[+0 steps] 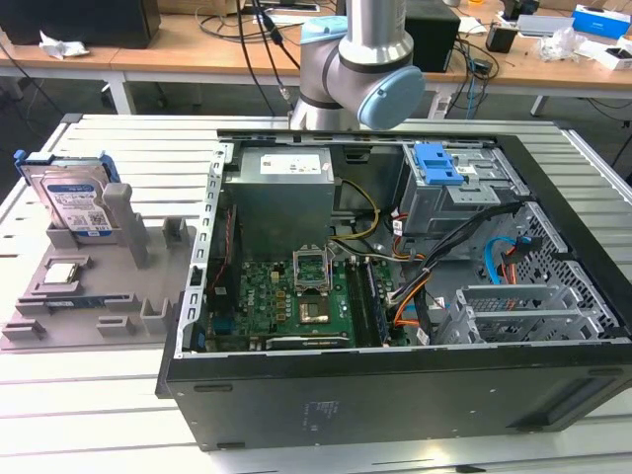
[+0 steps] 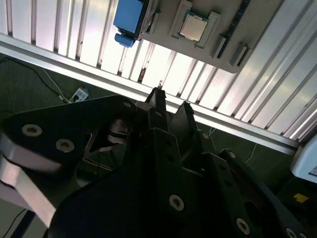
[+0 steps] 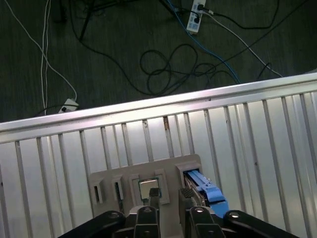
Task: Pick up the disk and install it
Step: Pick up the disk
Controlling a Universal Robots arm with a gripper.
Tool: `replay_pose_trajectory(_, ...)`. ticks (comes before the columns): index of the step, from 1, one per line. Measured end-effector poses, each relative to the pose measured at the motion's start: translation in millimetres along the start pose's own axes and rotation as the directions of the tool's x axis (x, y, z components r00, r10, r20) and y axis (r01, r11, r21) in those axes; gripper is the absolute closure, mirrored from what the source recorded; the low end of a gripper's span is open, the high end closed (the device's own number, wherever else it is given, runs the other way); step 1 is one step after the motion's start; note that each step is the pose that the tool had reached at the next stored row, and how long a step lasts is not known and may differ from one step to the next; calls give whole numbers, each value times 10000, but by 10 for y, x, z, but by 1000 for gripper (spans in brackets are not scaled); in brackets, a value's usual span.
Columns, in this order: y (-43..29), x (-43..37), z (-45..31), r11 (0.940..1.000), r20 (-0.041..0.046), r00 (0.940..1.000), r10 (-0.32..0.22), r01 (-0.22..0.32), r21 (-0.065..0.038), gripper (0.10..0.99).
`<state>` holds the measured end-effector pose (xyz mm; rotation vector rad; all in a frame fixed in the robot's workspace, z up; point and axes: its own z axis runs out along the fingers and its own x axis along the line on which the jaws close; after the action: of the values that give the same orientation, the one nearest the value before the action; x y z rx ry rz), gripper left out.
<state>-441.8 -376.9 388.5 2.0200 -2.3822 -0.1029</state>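
At the exterior view's left, upright in a grey plastic fixture [image 1: 109,296] on the ribbed aluminium table [image 1: 128,138]: the blue-framed flat silver disk [image 1: 74,202], beside an open black computer case [image 1: 395,385], wooden benches [image 1: 197,54] behind. In the first wrist view, loose cables [image 3: 173,48] on dark floor [image 3: 124,29] past the table edge; black gripper [image 3: 167,198] fingers slightly parted, empty, clear of the disk.

Exterior view: raised and close, angled down over the open computer case [image 1: 395,296] on the slatted table [image 1: 79,405]; grey holder [image 1: 59,331] at the exterior view's left. First wrist view: high above, facing down past the gripper [image 3: 169,198] onto the table edge and floor; second wrist view: from behind the gripper's dark body, oblique toward the same edge. All three views share the holder, its processor chip [image 1: 61,275] and the disk [image 1: 74,197].
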Motion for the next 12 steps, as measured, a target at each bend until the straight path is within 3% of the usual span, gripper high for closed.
replay_pose_trajectory(4,0,0,0,10000,0,10000,-2,2,0,545)
replay_pose_trajectory(8,0,-10,1,10000,0,10000,0,0,1,545)
replay_pose_trajectory(12,-32,-113,1,10000,-6,10000,-2,2,1,545)
